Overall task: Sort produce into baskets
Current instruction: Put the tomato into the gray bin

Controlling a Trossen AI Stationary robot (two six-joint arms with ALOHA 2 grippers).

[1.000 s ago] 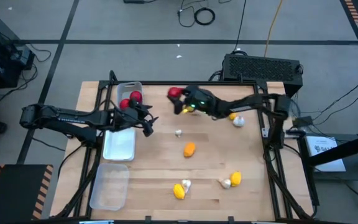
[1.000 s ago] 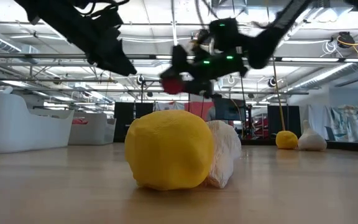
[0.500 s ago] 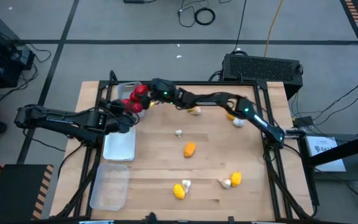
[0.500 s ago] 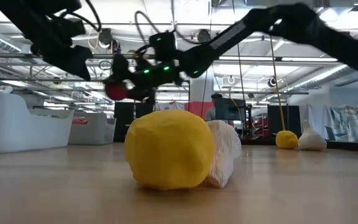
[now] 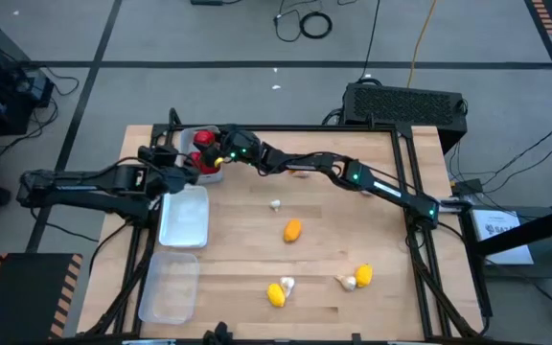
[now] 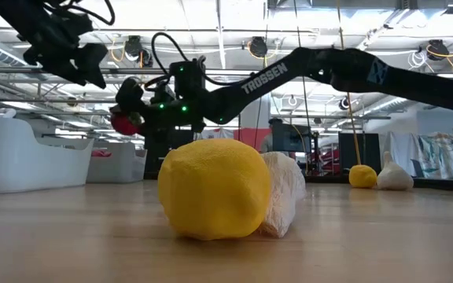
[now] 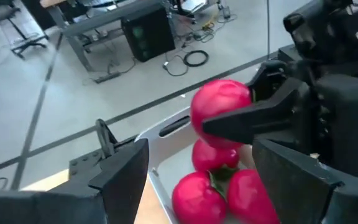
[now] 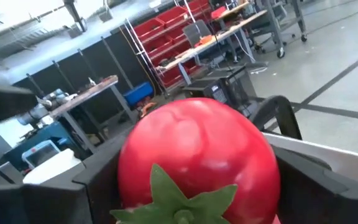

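Note:
My right gripper reaches across to the far left tray and is shut on a red tomato. It holds the tomato above three other red tomatoes that lie in that tray. My left gripper is open and empty, just near and left of the tray, above the table. Yellow-orange pieces and whitish garlic bulbs lie on the wooden table. One yellow piece leans against a garlic bulb at the near edge. My right gripper pinches the red tomato by its two opposite sides between its two fingers. The fingers come from the table's right side, roughly level. The tomato's green stalk end faces back toward the wrist. It is lifted clear, above the tomatoes in the tray.
A middle tray and a near tray lie along the table's left side. More yellow pieces and garlic bulbs lie near the front right. The table's centre has free room.
My right gripper has swung toward the table's left edge along the far side, carrying the red tomato clear of the table until it is over the far left tray. My left gripper has drawn back toward the left edge, away from the table's middle.

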